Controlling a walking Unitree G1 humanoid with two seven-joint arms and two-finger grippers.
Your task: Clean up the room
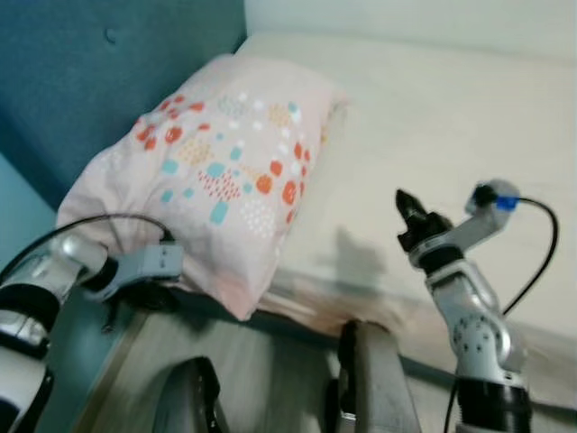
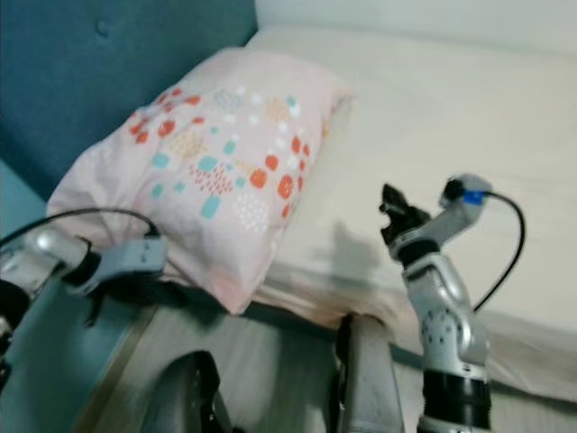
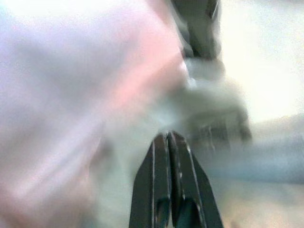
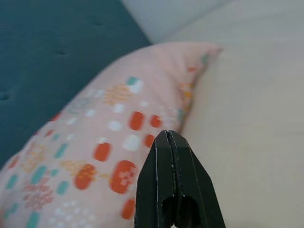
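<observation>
Down at my own waist, dark torso parts sit closest to the head camera, and just beyond them the near edge of the bed (image 1: 451, 135) runs across. Everything turns on the pillow (image 1: 225, 171), so I'll place things from it.

That pillow, pink with orange and teal spots, lies on the bed with its long axis running from the bed's near edge back along the teal headboard (image 1: 108, 81), against which it leans. Its near corner overhangs the mattress edge.

Left gripper (image 3: 168, 142) is right at the pillow's near lower corner, down by the bed edge. From the wrist camera, its two black fingers are pressed together, with nothing between them that I can make out; pink fabric crowds in blurred alongside. Whether the tips touch the fabric, I can't say.

Right gripper (image 1: 410, 212) hangs over the bare sheet, off the pillow's side away from the headboard and well apart from it. Fingers pressed together here too, holding nothing. Its wrist camera looks along the closed tips toward the spotted cover.

So my left arm is the nearer one by a long way. I judge the pillow still needs squaring up on the bed. A pinch on that overhanging corner would call for the left fingers to spread first. Risk, as I see it: a tug on one corner swings the pillow rather than shifting it whole.
</observation>
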